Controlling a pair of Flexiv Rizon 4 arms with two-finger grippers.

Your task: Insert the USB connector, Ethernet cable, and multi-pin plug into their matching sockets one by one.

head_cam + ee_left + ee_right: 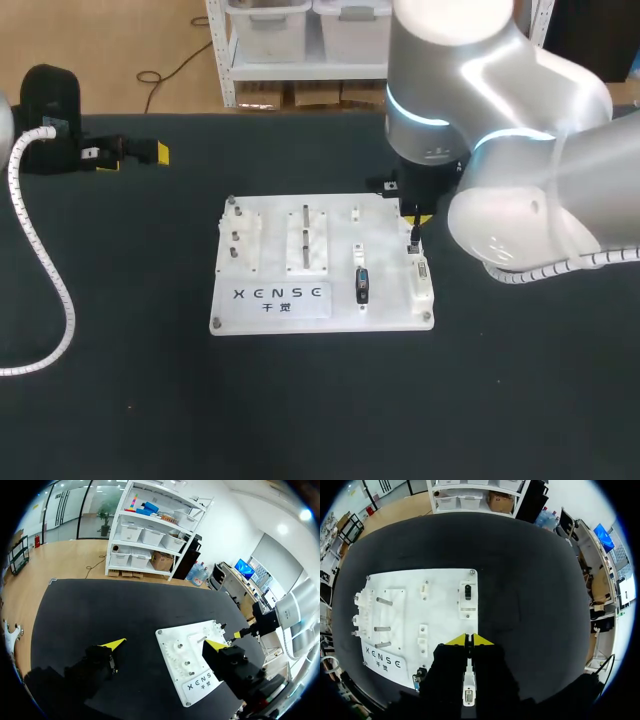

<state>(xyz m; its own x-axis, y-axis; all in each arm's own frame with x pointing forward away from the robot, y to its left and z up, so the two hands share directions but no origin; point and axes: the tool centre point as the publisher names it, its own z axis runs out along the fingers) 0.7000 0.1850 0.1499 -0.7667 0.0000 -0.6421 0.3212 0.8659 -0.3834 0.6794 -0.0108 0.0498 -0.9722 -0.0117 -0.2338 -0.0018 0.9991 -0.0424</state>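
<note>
Right gripper (469, 640) at right edge of white board (390, 300), tips pinched tight on thin dark plug (413, 238). Plug type unreadable, lower end masked by fingers. Left gripper (164, 644) spread wide, unloaded, well left of board. Broad stretch of black table (150, 400) between.

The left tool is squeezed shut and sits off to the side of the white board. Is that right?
Not quite. The left tool is open, not squeezed shut: the left wrist view shows its yellow tips far apart with nothing between them. It does sit off to the side of the white board.
</note>
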